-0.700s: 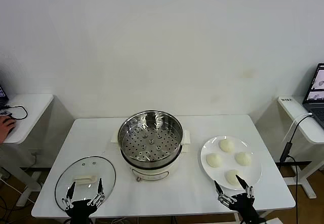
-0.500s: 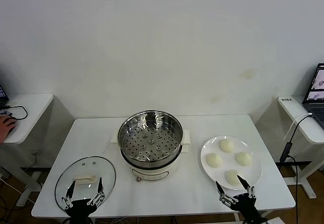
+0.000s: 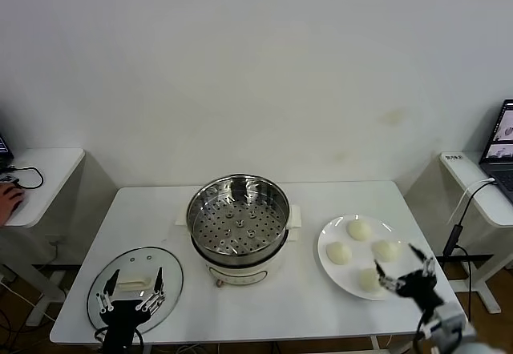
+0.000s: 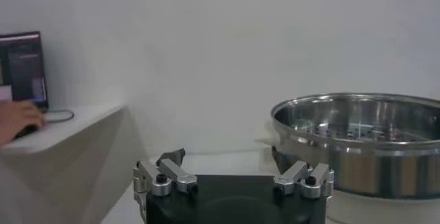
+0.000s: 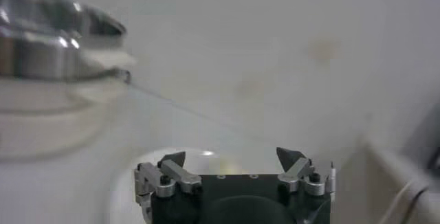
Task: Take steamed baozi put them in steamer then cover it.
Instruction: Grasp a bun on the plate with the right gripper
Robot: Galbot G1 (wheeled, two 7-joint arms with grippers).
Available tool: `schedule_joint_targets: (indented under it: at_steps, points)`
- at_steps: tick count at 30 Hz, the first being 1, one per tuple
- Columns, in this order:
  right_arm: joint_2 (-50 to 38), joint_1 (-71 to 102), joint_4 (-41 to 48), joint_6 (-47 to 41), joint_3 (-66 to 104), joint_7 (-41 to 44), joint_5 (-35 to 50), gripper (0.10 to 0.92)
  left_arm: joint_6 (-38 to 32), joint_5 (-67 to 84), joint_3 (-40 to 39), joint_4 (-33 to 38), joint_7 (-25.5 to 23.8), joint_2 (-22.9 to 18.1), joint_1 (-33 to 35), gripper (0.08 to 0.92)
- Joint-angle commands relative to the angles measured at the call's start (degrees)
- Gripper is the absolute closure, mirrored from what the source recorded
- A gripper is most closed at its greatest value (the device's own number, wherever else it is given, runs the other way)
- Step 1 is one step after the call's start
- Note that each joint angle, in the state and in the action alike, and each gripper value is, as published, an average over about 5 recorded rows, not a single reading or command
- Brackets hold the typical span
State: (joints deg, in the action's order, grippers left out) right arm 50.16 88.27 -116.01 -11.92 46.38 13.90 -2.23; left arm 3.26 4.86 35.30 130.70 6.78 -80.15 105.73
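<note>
Several cream-white baozi lie on a white plate (image 3: 403, 279) at the table's right: one at the back (image 3: 358, 229), one at the left (image 3: 338, 253), one at the right (image 3: 386, 250), one at the front (image 3: 367, 279). My right gripper (image 3: 405, 267) is open and hovers over the plate's near right part, by the front and right baozi. The steel steamer (image 3: 238, 219) with its perforated tray stands open mid-table; it also shows in the left wrist view (image 4: 357, 143). The glass cover (image 3: 135, 278) lies flat at the front left. My left gripper (image 3: 131, 289) is open over its near edge.
Side tables stand at the far left (image 3: 36, 179) and far right (image 3: 477, 186), the right one with a laptop (image 3: 502, 147) and a hanging cable (image 3: 457, 230). A person's hand (image 3: 10, 200) rests on the left one.
My right gripper has risen from the table's front edge and moved right and forward over the plate. My left gripper has lifted slightly over the cover.
</note>
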Motion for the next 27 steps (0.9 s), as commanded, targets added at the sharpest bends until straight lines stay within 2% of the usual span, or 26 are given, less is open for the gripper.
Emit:
schedule_joint_targets:
  at_steps: [1, 6, 11, 18, 23, 27]
  points:
    - [-13.1, -9.9, 5.7, -2.7, 2.3, 7.9, -9.6, 0.202, -0.3, -2.1, 1.0, 0.2, -3.0, -0.1, -1.0, 0.177]
    - [-23.4, -23.4, 15.8, 2.0, -6.6, 18.4, -14.4, 0.203, -1.0, -3.0, 0.6, 0.1, -2.9, -0.8, -1.3, 0.177]
    - [-27.3, -44.6, 25.3, 4.8, -26.3, 29.7, -14.8, 0.203, -1.9, -3.2, 1.0, 0.0, -2.5, -1.0, -1.4, 0.177]
    - [-24.5, -76.0, 37.8, 8.5, -61.9, 44.5, -10.7, 0.202, -2.1, -3.2, 1.9, -0.4, -2.4, -1.3, -1.8, 0.177]
    - [-20.8, -85.0, 43.6, 8.7, -75.3, 51.9, -7.9, 0.203, -2.1, -3.2, 2.4, -1.0, -2.4, -1.5, -2.4, 0.177]
    - [-17.2, -86.6, 47.0, 8.6, -81.0, 52.1, -6.7, 0.203, -2.1, -3.3, 2.6, -1.6, -2.4, -1.6, -3.0, 0.177]
